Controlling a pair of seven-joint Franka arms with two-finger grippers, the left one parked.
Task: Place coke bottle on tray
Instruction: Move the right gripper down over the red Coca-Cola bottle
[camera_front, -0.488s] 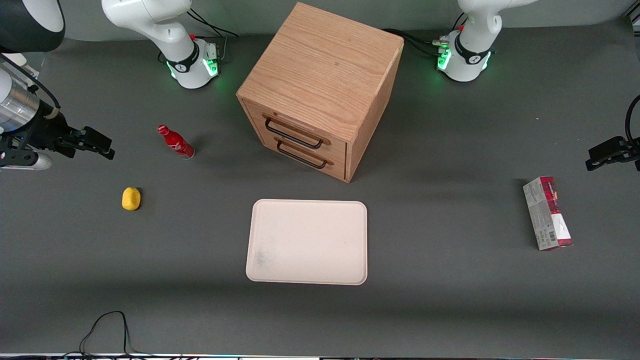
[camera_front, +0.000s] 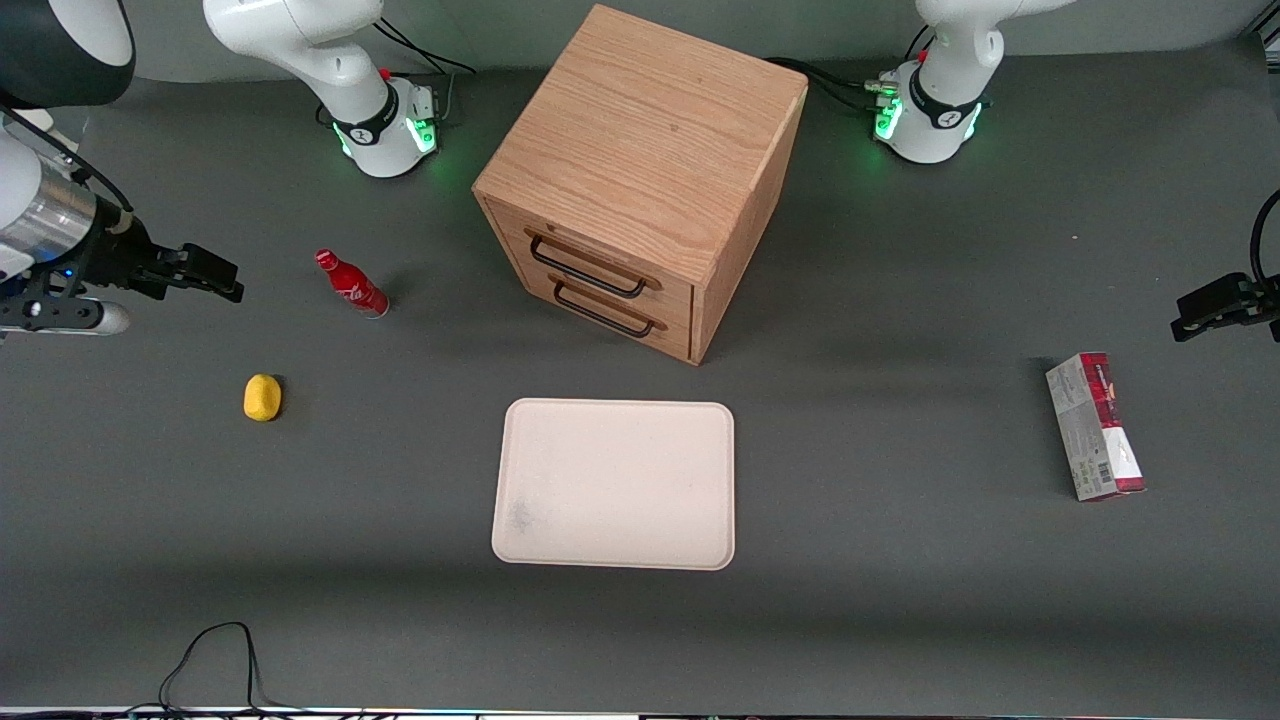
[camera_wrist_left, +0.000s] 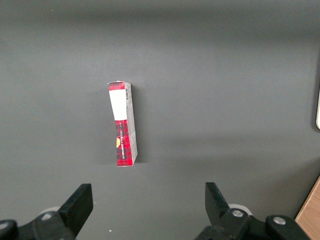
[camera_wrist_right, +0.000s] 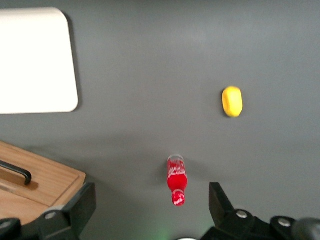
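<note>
Glossy red coke bottle (camera_front: 352, 283); matt cream tray (camera_front: 615, 484); grained wooden cabinet (camera_front: 640, 150)

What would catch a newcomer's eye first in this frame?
Probably the big wooden drawer cabinet mid-table, with the pale cream tray lying nearer the front camera. Next, the small red coke bottle standing toward the working arm's end, a yellow object nearer the camera than it. The gripper hovers open beside the bottle, not touching it.

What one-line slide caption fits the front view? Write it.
Open tool hovers toward the working arm's end, short of the upright coke bottle; the tray waits bare in front of the drawer cabinet.
</note>
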